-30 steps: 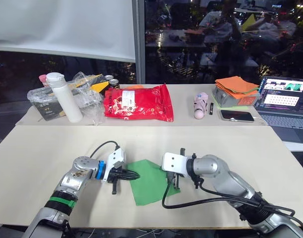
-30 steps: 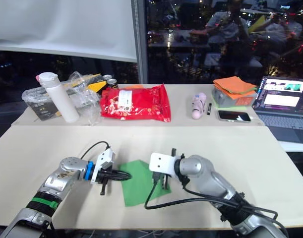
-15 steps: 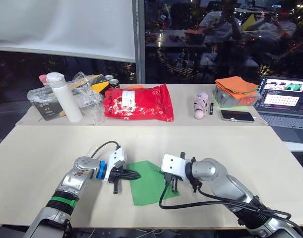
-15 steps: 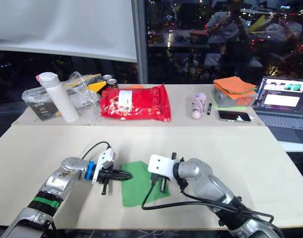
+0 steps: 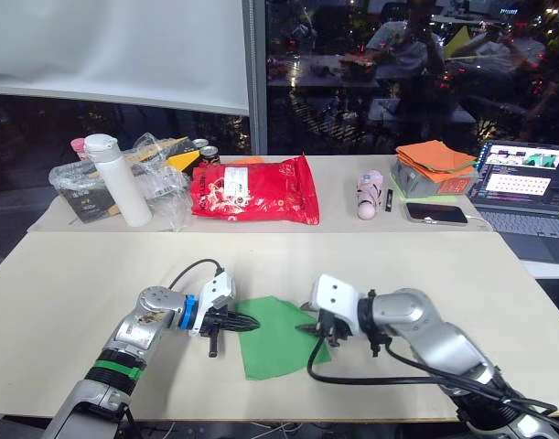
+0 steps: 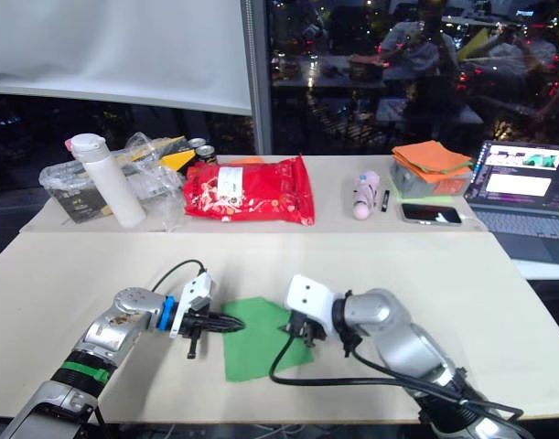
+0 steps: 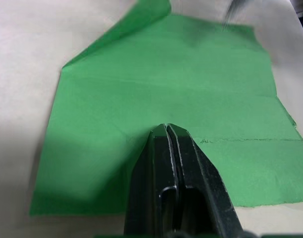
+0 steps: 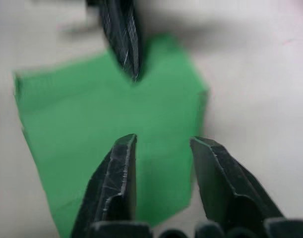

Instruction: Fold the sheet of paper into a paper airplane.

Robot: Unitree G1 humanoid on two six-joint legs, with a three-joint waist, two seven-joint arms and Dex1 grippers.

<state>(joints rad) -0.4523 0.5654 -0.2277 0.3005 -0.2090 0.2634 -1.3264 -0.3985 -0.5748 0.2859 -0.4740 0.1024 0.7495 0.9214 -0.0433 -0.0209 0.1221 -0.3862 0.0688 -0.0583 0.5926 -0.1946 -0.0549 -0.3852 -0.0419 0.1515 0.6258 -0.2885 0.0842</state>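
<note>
Beneath the left gripper point(image 7: 167, 130), jaws pressed together, the thin bright green sheet of paper point(image 5: 277, 335) is pinned flat; right gripper point(image 8: 161, 144), jaws spread, is poised over its opposite edge to fold.

Left pincer point(image 7: 167, 130) closed and low; right pincer point(image 8: 161, 144) apparently spread.

Bare table point(image 5: 425, 265) beyond the paper point(image 5: 277, 334), clutter at far edge

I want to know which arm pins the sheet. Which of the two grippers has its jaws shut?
The left gripper: its jaws are shut together, tips pressing on the sheet of paper. The right gripper has jaws apart above it.
</note>
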